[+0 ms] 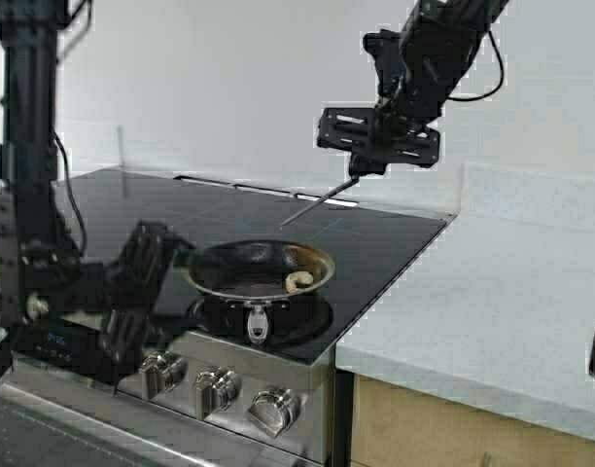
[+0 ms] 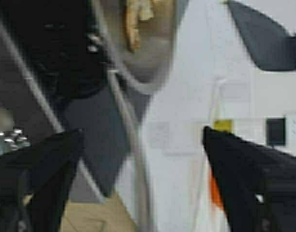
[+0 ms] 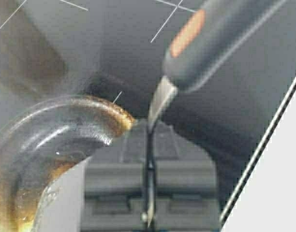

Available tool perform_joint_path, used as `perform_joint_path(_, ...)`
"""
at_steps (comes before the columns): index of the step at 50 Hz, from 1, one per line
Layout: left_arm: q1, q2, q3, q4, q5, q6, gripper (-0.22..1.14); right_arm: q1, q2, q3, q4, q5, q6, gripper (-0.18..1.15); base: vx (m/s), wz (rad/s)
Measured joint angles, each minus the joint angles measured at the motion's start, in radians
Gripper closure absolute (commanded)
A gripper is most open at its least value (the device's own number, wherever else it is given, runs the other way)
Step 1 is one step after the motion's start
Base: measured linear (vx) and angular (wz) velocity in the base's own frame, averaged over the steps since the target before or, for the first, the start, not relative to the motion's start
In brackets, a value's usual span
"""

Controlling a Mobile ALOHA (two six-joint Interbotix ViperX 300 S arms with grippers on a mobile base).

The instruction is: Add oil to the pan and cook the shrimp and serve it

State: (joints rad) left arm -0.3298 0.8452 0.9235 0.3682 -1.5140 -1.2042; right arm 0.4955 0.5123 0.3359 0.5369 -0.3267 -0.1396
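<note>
Pan [image 1: 260, 270] sits on the front burner of the black glass stove surface [image 1: 122, 199], directly above the row of silver knobs [image 1: 216, 387] on the steel front; its inside is dark with a browned, oily rim. The shrimp [image 1: 299, 282], pale and curled, lies inside the pan against the rim on the side nearest the pale countertop [image 1: 492, 292]. The left claw [image 1: 142, 277] is level with the pan on the side away from the countertop, close beside the rim, its two black fingers [image 2: 46, 164] spread wide and grasping nothing. The right claw [image 1: 380, 146] hangs above and behind the pan, toward the wall, clenched on the metal neck of a spatula [image 1: 322, 202], whose thin shaft slants down toward the pan without touching it.
</note>
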Motion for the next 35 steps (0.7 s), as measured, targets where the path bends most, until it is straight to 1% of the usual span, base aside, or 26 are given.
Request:
perform_joint_path(6,-0.002,-0.097,0.038,0.011,0.021,0.011,-0.05,0.000,-0.002,-0.005,0.003,0.037,0.000,0.88,0.00,0.00)
perform_joint_path(10,-0.002,-0.166,0.054,0.011,0.060,0.014,0.04,-0.002,-0.011,-0.003,0.003,0.054,0.000,0.88,0.00,0.00)
perform_joint_path(12,-0.002,-0.196,0.057,0.011,0.092,0.014,0.12,-0.005,-0.021,0.000,0.003,0.061,-0.002,0.88,0.00,0.00)
perform_joint_path(14,0.000,-0.229,0.060,0.011,0.126,0.015,0.22,-0.009,-0.038,0.008,0.003,0.067,0.000,0.88,0.00,0.00)
perform_joint_path(16,0.000,-0.261,0.060,0.011,0.161,0.020,0.34,-0.014,-0.055,0.018,0.003,0.072,0.000,0.88,0.00,0.00)
perform_joint_path(18,0.000,-0.295,0.061,0.012,0.201,0.025,0.48,-0.023,-0.074,0.032,0.003,0.074,0.000,0.88,0.00,0.00)
perform_joint_path(22,0.000,-0.376,0.063,0.012,0.291,0.046,0.83,-0.038,-0.104,0.061,0.003,0.077,0.000,0.88,0.00,0.00)
perform_joint_path(25,0.000,-0.433,0.063,0.012,0.354,0.069,0.99,-0.055,-0.124,0.078,0.003,0.084,-0.002,0.88,0.00,0.00)
perform_joint_path(27,0.000,-0.472,0.063,0.012,0.402,0.091,1.00,-0.064,-0.137,0.087,0.005,0.094,0.000,0.88,0.00,0.00)
perform_joint_path(33,0.000,-0.597,0.063,0.014,0.561,0.193,0.85,-0.077,-0.172,0.117,0.005,0.133,0.000,0.88,0.00,0.00)
perform_joint_path(35,0.000,-0.635,0.061,0.015,0.627,0.238,0.85,-0.078,-0.186,0.132,0.005,0.149,0.002,0.88,0.00,0.00)
